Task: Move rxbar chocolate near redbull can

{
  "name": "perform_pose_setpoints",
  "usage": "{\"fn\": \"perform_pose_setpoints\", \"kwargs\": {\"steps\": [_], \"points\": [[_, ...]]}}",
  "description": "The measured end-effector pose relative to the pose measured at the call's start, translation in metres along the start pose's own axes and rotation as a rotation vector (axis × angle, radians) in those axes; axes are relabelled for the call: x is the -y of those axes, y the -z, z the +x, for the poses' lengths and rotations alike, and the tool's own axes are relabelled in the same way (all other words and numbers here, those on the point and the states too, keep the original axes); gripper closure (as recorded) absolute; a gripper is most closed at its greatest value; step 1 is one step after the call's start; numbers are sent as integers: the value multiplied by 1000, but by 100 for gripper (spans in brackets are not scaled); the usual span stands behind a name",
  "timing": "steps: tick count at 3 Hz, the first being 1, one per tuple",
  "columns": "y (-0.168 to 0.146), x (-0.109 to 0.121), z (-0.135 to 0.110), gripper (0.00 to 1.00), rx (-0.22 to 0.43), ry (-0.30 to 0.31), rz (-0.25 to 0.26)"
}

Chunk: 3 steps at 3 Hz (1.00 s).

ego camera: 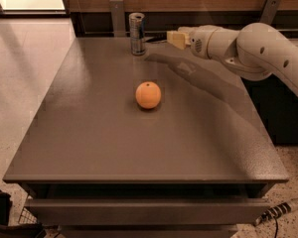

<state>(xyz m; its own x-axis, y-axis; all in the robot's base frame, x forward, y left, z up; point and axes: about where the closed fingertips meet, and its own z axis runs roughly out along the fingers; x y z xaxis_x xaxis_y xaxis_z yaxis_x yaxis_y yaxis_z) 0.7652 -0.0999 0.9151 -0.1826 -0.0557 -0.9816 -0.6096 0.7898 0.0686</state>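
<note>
The redbull can (136,33), slim and silver-blue, stands upright at the back of the grey table (89,133). My gripper (175,38) is at the end of the white arm (258,51). It hovers low over the back of the table, just right of the can. A thin dark strip (156,40) shows between the gripper's tip and the can. I cannot tell whether it is the rxbar chocolate. No black bar lies in plain sight on the table.
An orange fruit (148,94) sits near the table's middle, in front of the can. A wooden wall with two metal brackets (117,16) runs behind the table. The floor drops away on the left.
</note>
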Motion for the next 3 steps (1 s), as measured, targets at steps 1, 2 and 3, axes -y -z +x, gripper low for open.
{"fn": "perform_pose_setpoints", "kwargs": {"steps": [1, 2, 3], "points": [[-3, -4, 0, 12, -1, 0, -7], [-4, -5, 0, 0, -1, 0, -9], [-4, -5, 0, 0, -1, 0, -9]]}}
